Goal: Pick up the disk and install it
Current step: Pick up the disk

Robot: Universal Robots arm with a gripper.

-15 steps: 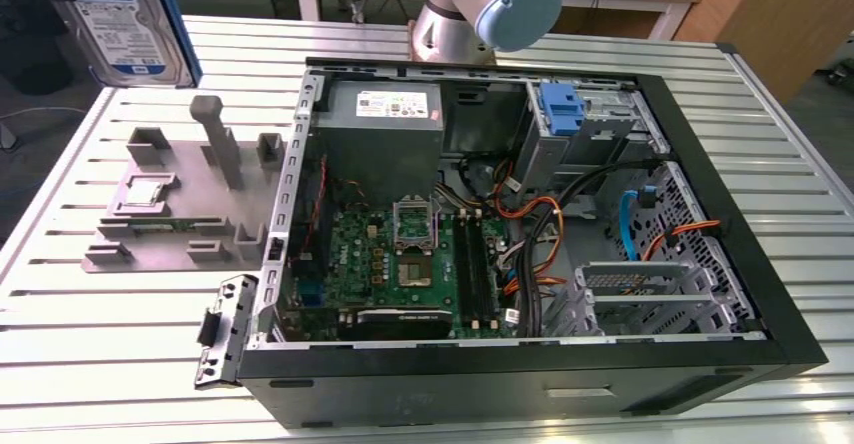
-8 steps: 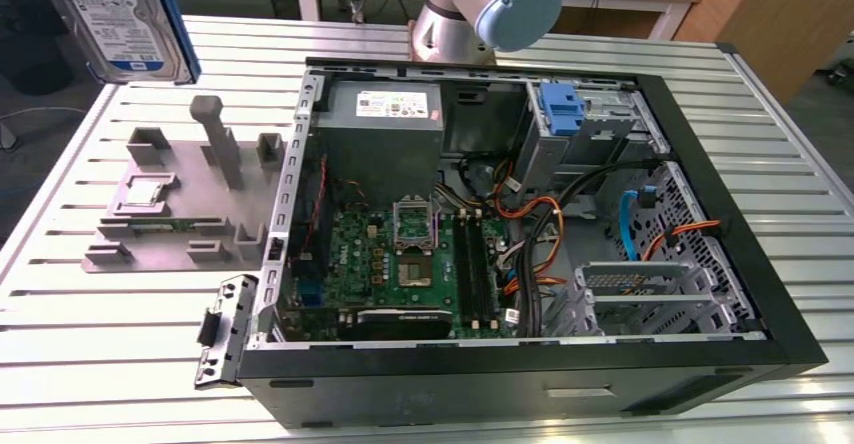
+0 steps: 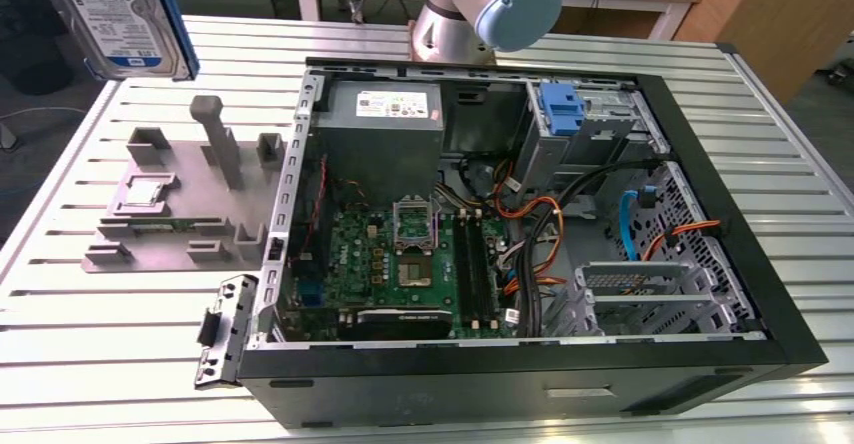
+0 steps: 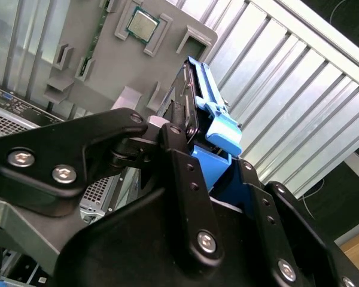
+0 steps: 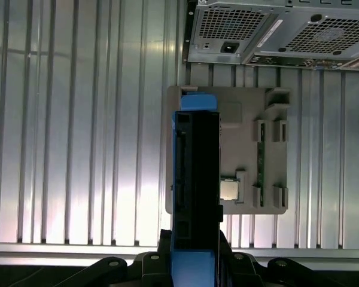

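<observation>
The disk (image 3: pixel 120 19), a silver drive with a white-and-blue label in a blue carrier, hangs upright high over the table at the exterior view's far left, above the grey fixture (image 3: pixel 187 204). In the second wrist view my gripper (image 4: pixel 206 149) is shut on the disk (image 4: pixel 221 128), its black fingers (image 4: pixel 178 140) pressed against the sides. The first wrist view looks along the disk (image 5: pixel 197 179) edge-on, held in my gripper (image 5: pixel 194 239) over the fixture (image 5: pixel 251 119).
The open computer case (image 3: pixel 507 374) lies on the slatted metal table (image 3: pixel 120 364), with a blue bracket (image 3: pixel 567 114) in its far drive bay. A small silver chip (image 3: pixel 144 196) sits on the fixture. The arm's base (image 3: pixel 481 9) stands behind the case.
</observation>
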